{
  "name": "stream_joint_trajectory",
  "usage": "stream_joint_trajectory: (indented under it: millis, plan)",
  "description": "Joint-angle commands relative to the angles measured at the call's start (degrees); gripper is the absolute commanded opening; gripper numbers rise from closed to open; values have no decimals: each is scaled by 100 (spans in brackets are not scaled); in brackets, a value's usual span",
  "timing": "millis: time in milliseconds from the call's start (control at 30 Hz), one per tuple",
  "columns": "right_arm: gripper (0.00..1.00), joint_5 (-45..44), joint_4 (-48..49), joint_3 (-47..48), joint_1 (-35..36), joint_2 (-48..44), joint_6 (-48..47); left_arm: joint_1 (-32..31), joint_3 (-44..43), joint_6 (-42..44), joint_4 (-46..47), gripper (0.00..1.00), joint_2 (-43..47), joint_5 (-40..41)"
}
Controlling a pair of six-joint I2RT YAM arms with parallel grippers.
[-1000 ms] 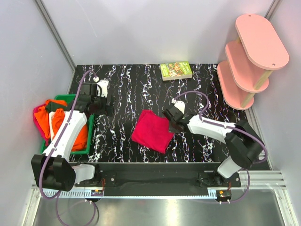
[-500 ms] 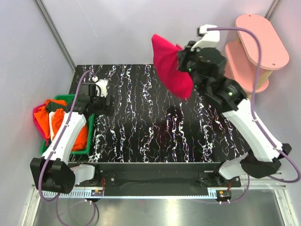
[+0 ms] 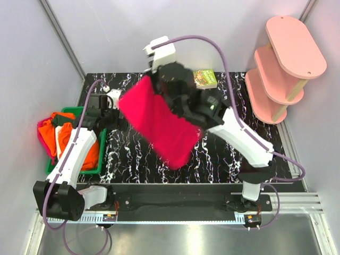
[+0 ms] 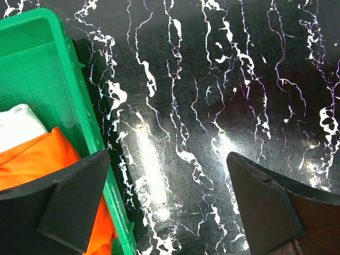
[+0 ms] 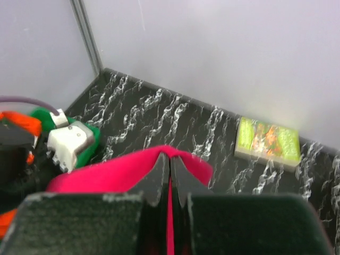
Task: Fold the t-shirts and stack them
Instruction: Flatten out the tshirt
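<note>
A: Where is the crimson t-shirt (image 3: 159, 125) at this point?

B: Up in the air. The right gripper (image 5: 170, 158) has its jaws pinched together on one edge of it. The cloth hangs from there as a slanted sheet over the middle of the marbled table (image 3: 234, 159). Whether the low corner brushes the top, the overhead view does not settle.

A: And the left gripper (image 4: 170, 204)?

B: Spread wide and holding nothing, low over the table just beside the green bin (image 4: 48, 69). An orange t-shirt (image 4: 42, 159) and a white t-shirt (image 4: 16, 125) lie inside the bin. A magenta-pink t-shirt (image 3: 41, 130) bulges along its left side.

A: So what could go wrong from here?

B: It is a single narrow pinch on a wide, limp garment. A quick swing could let the cloth slide out of the fingers. It could also come down bunched rather than flat, and a fold made on a bunched shirt would likely turn out crooked.

A: Anything nearby it could disturb?

B: The green-covered book (image 3: 204, 78) lies at the back edge of the table, close to the right gripper, so a trailing hem might drag it. The hanging shirt also reaches toward the left gripper and might drape over it if it is laid down too far to that side.

A: How far along does the task look?

B: Early, most likely. Nothing lies stacked on the table, and the other shirts sit crumpled in the bin.
</note>
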State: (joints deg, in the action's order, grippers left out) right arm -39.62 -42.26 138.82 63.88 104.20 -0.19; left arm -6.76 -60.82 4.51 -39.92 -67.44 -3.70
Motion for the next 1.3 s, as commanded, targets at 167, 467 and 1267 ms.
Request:
stream_joint_trajectory:
  millis: [167, 467, 1267]
  plan:
    - [0, -1224, 1494, 59, 390, -66, -1566, 35, -123, -56, 204, 99, 222, -60]
    - [0, -1154, 895, -1548, -1605, -1568, -264, 35, -71, -29, 204, 99, 284, -43]
    - [0, -415, -397, -285, -1325, -410, 362, 35, -176, -38, 222, 99, 143, -175]
